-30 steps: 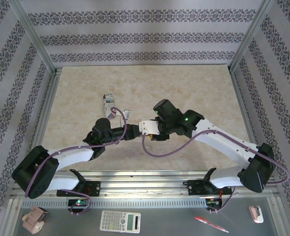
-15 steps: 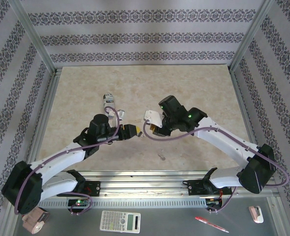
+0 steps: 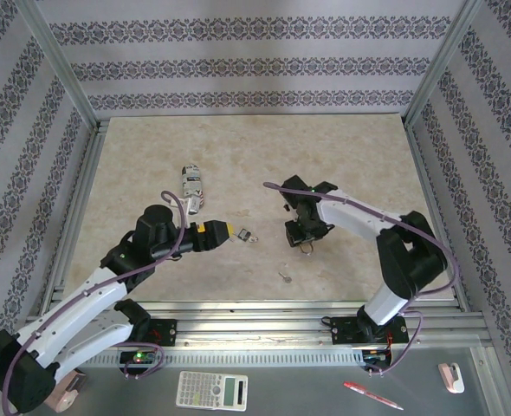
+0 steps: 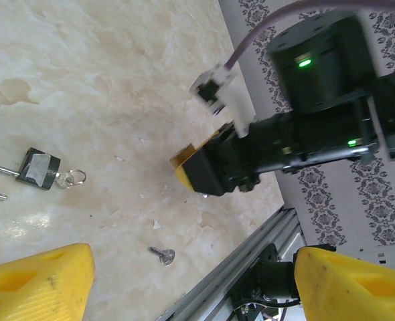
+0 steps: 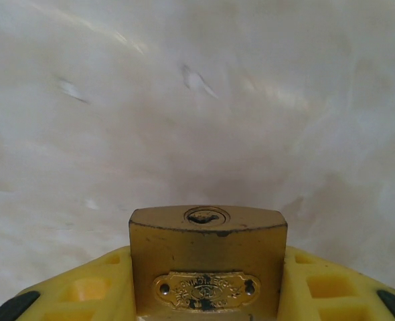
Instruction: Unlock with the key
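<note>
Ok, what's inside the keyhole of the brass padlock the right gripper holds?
The keyhole of the rectangular brass padlock holds nothing visible; its depth is too dark to see. Yellow fingers of the right gripper cover the padlock's sides. The tiny pale-metal key lies on the table.

The key [image 4: 163, 253] (tiny, pale metal, small round head) lies flat on the table [image 3: 342, 156], seemingly touching nothing.

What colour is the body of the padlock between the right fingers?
Brass gold, slightly tarnished: the square metal padlock shows best in the right wrist view.
</note>
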`<state>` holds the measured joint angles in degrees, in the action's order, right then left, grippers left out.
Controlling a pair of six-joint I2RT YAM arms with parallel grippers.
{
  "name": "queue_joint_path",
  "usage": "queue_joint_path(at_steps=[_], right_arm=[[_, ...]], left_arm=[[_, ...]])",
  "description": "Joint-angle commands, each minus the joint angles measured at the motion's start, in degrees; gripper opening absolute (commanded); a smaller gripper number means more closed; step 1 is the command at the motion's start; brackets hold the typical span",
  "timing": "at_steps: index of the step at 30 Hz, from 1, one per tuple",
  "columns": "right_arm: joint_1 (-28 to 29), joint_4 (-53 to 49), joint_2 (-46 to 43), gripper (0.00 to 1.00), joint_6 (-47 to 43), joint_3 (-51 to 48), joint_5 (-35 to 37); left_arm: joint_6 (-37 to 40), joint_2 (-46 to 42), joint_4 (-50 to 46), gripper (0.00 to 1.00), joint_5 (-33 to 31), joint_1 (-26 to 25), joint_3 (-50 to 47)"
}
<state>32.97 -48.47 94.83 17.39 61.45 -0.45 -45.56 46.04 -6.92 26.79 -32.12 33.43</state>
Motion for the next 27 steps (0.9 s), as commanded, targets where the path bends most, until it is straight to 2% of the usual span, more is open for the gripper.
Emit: queue_joint_path(at_steps=[1,3,4,6,8,14,17,21,23,27], right_arm=[[-1.04,1.57,1.66,0.15,6.27,-0.25,2.15],[-1.36,2.10,2.46,0.36,6.56,-0.25,1.59],[-1.45,2.27,2.27,0.43,6.40,-0.32,1.31],[-1.63,2.65,0.62,0.51,5.86,-0.72,0.98],[-1.64,2.61,-2.47,0.65,5.51,-1.58,1.84],[-1.54,-0.33,-8.43,0.69,5.08,-3.15,1.73],[2.41,-0.59,-11.65,0.68,4.89,-2.83,2.28],[8.64,0.53,-11.24,0.58,6.21,-3.18,-3.13],[12.08,2.29,-10.10,0.54,7.19,-4.77,-3.37],[14.91,4.20,-6.68,0.47,7.77,-6.39,-3.62]], left_arm=[[2.31,-1.80,-4.79,0.79,-1.03,0.58,2.66],[2.24,-2.48,-5.38,0.79,-1.20,0.73,2.84],[2.19,-2.91,-5.75,0.80,-1.27,0.72,2.91],[2.14,-3.86,-6.61,0.80,-1.94,0.82,2.95],[2.12,-4.67,-6.71,0.81,-1.93,0.90,2.69],[2.28,-4.94,-6.36,0.81,-1.31,1.17,2.31],[2.96,-5.33,-7.37,0.82,-1.43,1.26,3.34],[3.89,-6.89,-9.47,0.82,-2.25,1.33,4.10],[3.84,-8.55,-10.79,0.82,-3.19,1.35,3.88],[3.03,-12.91,-12.19,0.82,-4.47,1.33,2.17]])
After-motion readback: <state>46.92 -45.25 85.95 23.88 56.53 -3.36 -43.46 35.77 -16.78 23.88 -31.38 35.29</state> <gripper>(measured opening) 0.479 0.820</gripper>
